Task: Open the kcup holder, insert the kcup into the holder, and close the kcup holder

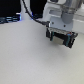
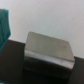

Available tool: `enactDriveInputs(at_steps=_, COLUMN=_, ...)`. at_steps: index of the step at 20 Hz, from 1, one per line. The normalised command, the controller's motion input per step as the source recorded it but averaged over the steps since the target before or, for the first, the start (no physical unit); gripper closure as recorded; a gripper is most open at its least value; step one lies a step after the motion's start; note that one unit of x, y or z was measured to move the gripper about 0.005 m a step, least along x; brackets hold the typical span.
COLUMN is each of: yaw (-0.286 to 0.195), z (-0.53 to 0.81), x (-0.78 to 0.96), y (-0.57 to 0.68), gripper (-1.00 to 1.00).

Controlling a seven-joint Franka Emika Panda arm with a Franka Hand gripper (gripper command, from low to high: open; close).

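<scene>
Black holder (image 2: 49,55) sits directly beneath my gripper (image 1: 60,39), on the white table (image 1: 25,60). Whether the fingers are open, I cannot tell. Kcup unseen. Risk: descending blind, I could strike the holder's top and miss the handle.

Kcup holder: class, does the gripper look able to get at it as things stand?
Probably yes. In the wrist view the kcup holder sits in plain sight with nothing lying across it, and the teal object is off to one side. The gripper is too blurred to tell how its jaws stand.
</scene>
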Motion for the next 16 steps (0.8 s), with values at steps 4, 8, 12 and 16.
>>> enactDriveInputs(at_steps=4, yaw=0.208, z=-0.13, x=-0.20, y=0.20, gripper=-1.00)
enactDriveInputs(at_steps=8, yaw=0.168, z=-0.11, x=-0.33, y=0.30, gripper=-1.00)
enactDriveInputs(at_steps=12, yaw=0.115, z=-0.03, x=-0.34, y=0.46, gripper=-1.00)
enactDriveInputs(at_steps=16, yaw=0.091, z=0.01, x=-0.35, y=0.57, gripper=-1.00)
